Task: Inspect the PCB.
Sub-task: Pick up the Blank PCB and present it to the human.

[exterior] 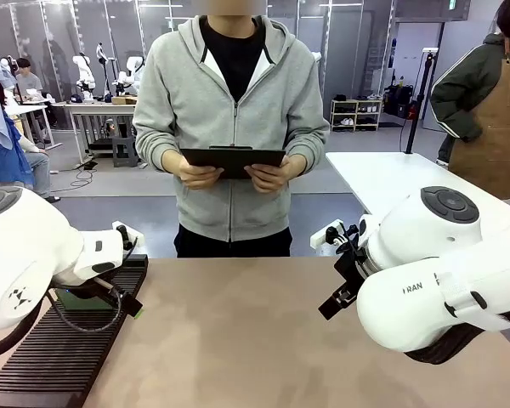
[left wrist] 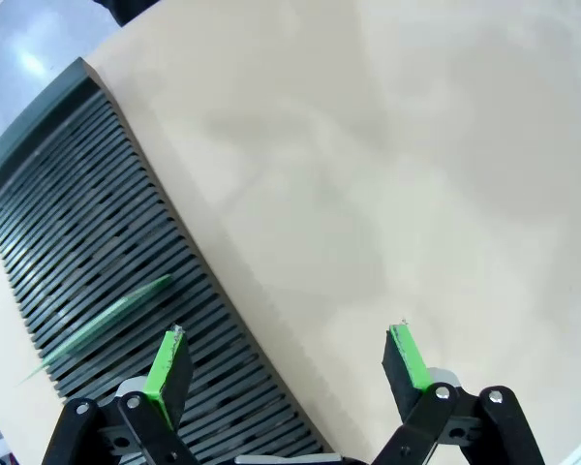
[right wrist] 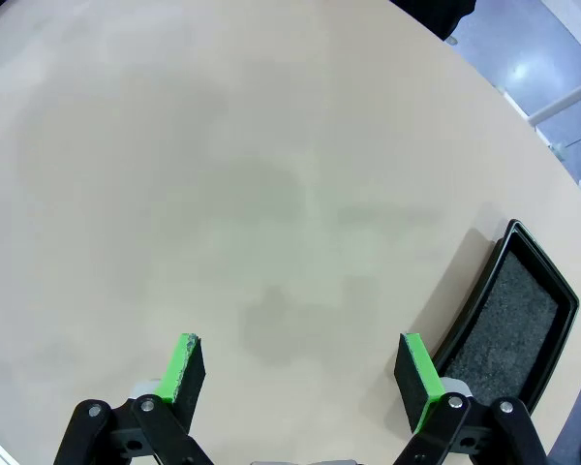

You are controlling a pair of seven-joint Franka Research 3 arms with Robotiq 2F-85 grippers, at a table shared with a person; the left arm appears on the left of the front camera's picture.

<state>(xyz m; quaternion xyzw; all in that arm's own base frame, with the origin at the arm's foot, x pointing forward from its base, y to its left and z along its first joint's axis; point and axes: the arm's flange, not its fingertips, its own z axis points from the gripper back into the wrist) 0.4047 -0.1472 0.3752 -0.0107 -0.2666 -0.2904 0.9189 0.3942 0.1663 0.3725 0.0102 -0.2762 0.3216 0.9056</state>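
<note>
A tan tabletop stretches across a workshop room, and at its far side a person in a grey hoodie stands holding a dark tablet in both hands. A black slotted rack lies at the robot's left edge of the tabletop. In the front view it is partly covered by the left arm's white casing, and both arms' casings hide most of their grippers. The PCB stands on edge in one slot of the rack. The left wrist view shows it as a thin green sliver, so its face cannot be made out. Its long axis runs along the slot, parallel to the slats, slanting from lower left to upper right in that view. The left gripper hangs above the rack's near edge with its fingers spread wide, holding nothing and clear of the board. The right gripper hangs over bare tabletop, its fingers also wide apart and holding nothing. Beside one of them lies a black tray with a dark foam lining, partly hidden by the gripper.
</note>
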